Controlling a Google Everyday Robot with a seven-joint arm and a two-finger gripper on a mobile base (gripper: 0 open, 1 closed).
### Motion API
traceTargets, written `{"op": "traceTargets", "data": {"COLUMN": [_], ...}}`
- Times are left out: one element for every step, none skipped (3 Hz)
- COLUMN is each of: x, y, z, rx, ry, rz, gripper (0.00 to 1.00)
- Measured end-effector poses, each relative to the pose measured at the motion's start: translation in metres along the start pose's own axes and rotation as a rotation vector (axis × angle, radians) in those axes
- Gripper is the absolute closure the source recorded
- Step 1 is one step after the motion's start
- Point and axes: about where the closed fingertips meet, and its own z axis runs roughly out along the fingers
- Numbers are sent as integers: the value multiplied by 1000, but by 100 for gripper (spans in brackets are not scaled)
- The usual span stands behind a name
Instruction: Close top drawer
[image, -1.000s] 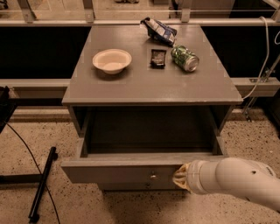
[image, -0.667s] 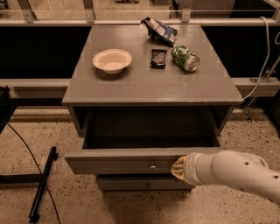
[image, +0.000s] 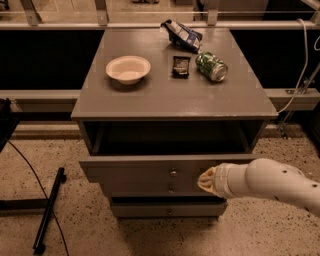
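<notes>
The top drawer (image: 135, 172) of the grey cabinet is pulled out a short way, with a dark gap above its flat front. Its small round knob (image: 173, 173) sits at the centre. My gripper (image: 205, 180), at the end of a white arm (image: 270, 185) that comes in from the right, rests against the drawer front just right of the knob. The two lower drawers, with knobs of their own (image: 170, 190) (image: 169, 211), sit further back below it.
On the cabinet top (image: 165, 100) are a white bowl (image: 128, 69), a dark packet (image: 181, 65), a green can on its side (image: 211, 66) and a chip bag (image: 182, 35). A black stand leg (image: 49, 210) and cable lie on the floor at left. A rail runs behind.
The top drawer has slid inward toward the cabinet. My gripper and arm have moved forward with it, staying against the drawer front.
</notes>
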Motion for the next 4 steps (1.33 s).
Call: {"op": "traceTargets", "data": {"x": [-3,-5,-5,-35], "y": [-22,-45,-45,-42], "z": [7,23,23,13], "rx": [-1,-33,-33,-43], "ry": [-29,-85,-85,-219], "rz": [-7,-8,-8,-61], "gripper": [100,100,100,100]}}
